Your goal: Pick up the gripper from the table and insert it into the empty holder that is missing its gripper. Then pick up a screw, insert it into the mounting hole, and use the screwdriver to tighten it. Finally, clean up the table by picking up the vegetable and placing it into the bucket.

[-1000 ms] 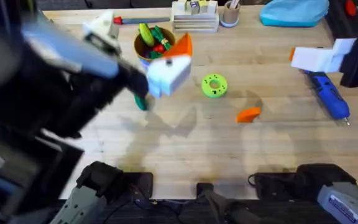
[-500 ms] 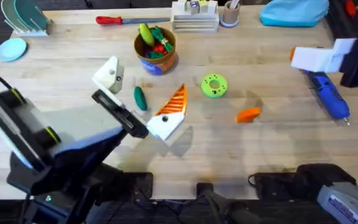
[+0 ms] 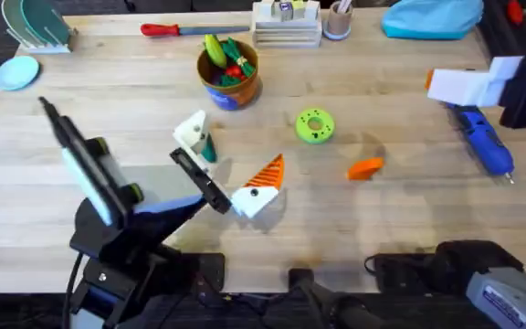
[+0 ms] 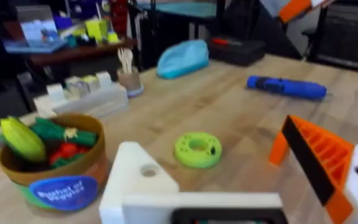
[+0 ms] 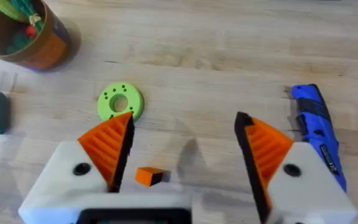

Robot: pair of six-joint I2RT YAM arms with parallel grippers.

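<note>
Both arms pause above the wooden surface [image 3: 409, 228] with jaws spread and empty. The left gripper [image 3: 225, 172], its bare white holder [image 3: 191, 133] just beside the green vegetable [image 3: 207, 148], sits left of the loose orange wedge [image 3: 365, 168]; the right gripper [image 5: 182, 152] hangs over it. Flat and small, that wedge may skid or tilt if pinched off-centre. The screwdriver [image 3: 482, 139] lies far right, the bucket [image 3: 230, 73] beyond.

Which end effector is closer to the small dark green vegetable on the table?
The left. The left end effector is right beside the green vegetable, its bare white finger almost over it. The right end effector is far across the table, near the blue screwdriver.
</note>
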